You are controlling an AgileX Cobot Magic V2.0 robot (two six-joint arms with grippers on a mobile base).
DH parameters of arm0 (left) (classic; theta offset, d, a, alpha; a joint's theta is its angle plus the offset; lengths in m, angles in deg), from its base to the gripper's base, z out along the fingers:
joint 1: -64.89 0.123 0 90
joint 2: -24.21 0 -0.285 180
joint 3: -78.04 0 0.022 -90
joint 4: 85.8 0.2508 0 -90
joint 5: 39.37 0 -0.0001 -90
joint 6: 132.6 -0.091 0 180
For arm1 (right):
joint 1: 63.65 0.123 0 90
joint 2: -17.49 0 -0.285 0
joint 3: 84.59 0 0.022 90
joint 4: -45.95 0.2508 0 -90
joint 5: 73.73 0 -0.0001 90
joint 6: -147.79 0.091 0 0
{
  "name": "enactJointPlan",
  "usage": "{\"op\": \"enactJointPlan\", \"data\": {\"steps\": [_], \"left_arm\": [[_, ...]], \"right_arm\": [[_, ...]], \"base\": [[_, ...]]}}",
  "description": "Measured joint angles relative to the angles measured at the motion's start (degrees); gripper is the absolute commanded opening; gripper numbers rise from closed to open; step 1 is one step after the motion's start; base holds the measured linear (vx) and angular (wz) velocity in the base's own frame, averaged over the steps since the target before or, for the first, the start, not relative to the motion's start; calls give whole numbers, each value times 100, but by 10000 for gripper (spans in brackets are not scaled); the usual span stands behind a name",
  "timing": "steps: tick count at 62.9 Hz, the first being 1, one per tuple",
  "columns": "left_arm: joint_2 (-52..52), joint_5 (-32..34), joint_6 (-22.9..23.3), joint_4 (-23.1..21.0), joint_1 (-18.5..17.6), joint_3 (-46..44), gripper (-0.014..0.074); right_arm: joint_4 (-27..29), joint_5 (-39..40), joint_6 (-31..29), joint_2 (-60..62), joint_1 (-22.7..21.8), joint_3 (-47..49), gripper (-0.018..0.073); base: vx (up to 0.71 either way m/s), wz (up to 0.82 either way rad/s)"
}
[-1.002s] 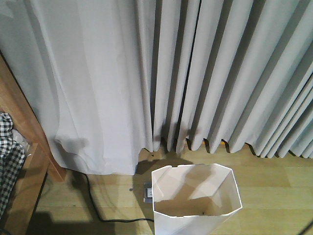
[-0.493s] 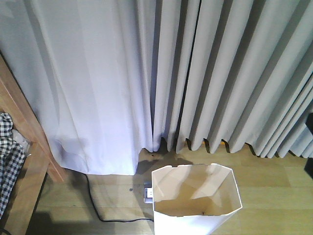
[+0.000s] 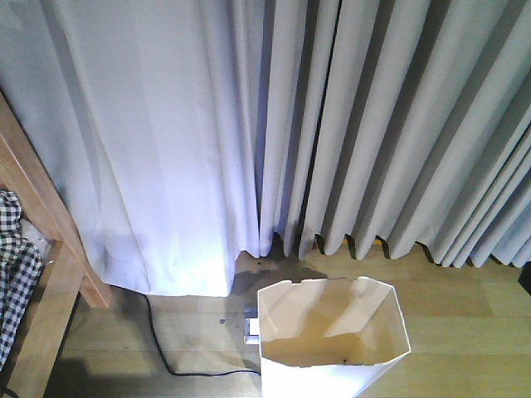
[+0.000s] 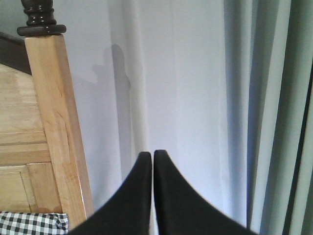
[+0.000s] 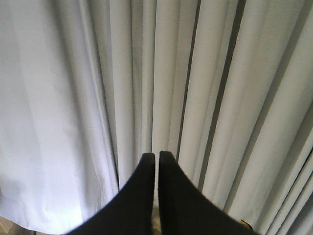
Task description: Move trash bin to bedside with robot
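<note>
bin near the bed frame, both hands idle

item 1: white plastic trash bin (image 3: 332,365), rectangular with cut-off corners, thin notched rim, cream inside. it stands upright on the pale wooden floor (image 3: 465,332) at the lower middle of the front view, mouth open and nothing visible in it. neither of my hands touches it; neither wrist view shows it at all.

item 2: light-brown wooden bed frame (image 3: 41,224) with black-and-white checked bedding (image 3: 17,274), at the left edge of the front view. bare floor lies between it and the bin, so i judge the bin near the bedside but not yet against it.

item 3: my left hand (image 4: 152,159), black, tips pressed together on nothing. it points at the bed's corner post (image 4: 54,122) and the pale grey pleated curtain (image 4: 186,98), held up and clear, likely so it snags nothing while the base does the carrying.

item 4: my right hand (image 5: 157,159), black, likewise pressed together and empty, facing the curtain folds.

item 5: a black cable (image 3: 162,348) running over the floor left of the bin to a small grey object (image 3: 251,327) just behind the bin's left corner. i would treat it as a snag risk if the bin slides leftward.
</note>
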Motion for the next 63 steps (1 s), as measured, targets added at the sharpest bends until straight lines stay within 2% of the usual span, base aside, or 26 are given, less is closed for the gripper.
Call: {"op": "enactJointPlan", "data": {"steps": [20, 26, 30, 38, 44, 56, 63], "left_arm": [[0, 0, 0, 0, 0, 0, -6], [0, 0, 0, 0, 0, 0, -6], [0, 0, 0, 0, 0, 0, -6], [0, 0, 0, 0, 0, 0, -6], [0, 0, 0, 0, 0, 0, -6], [0, -1, 0, 0, 0, 0, -6], [0, -1, 0, 0, 0, 0, -6]], "right_arm": [[-7, 151, -6, 10, 0, -32, -8], [-324, 497, 57, 291, 0, -177, -8], [-752, 622, 344, 655, 0, -330, -8], [-2049, 768, 1532, 1565, 0, -921, -8], [-2617, 890, 2230, 2235, 0, -1513, -8], [-2826, 1526, 2663, 2519, 0, -2494, -8], [-2883, 1963, 2835, 2529, 0, -2608, -8]], "base": [[0, 0], [0, 0], [0, 0], [0, 0], [0, 0], [0, 0], [0, 0]]}}
